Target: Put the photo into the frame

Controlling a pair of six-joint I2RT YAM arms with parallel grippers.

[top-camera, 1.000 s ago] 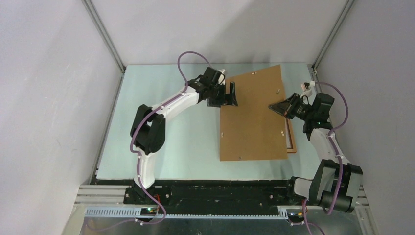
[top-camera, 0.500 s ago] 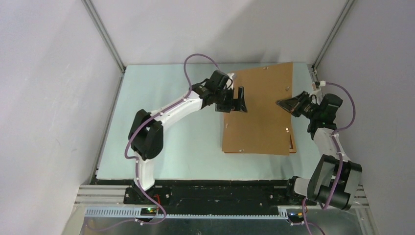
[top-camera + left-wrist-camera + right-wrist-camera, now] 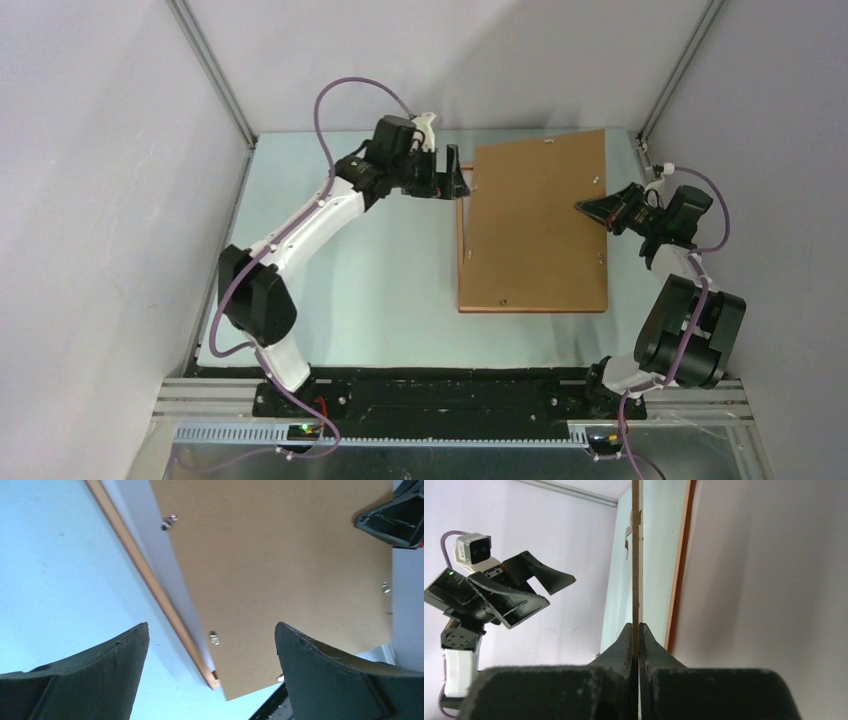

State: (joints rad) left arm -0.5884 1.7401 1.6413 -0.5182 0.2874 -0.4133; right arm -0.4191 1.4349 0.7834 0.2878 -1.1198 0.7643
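Observation:
The brown backing board lies slanted over the frame, its right edge lifted. My right gripper is shut on that edge; in the right wrist view the jaws pinch the thin board edge-on. The orange-brown frame shows as a thin strip along the board's left and near sides. In the left wrist view a white strip of the photo shows between the frame's moulding and the board. My left gripper hangs open at the board's far left corner, holding nothing.
Pale green table with grey enclosure walls and metal corner posts. Small metal tabs stick out of the board. The right gripper's fingers show at the top right of the left wrist view.
The board has turned and shifted right, now squarer over the frame. My left gripper has drawn back from over the board to its far left corner. The right arm has pulled right, still gripping.

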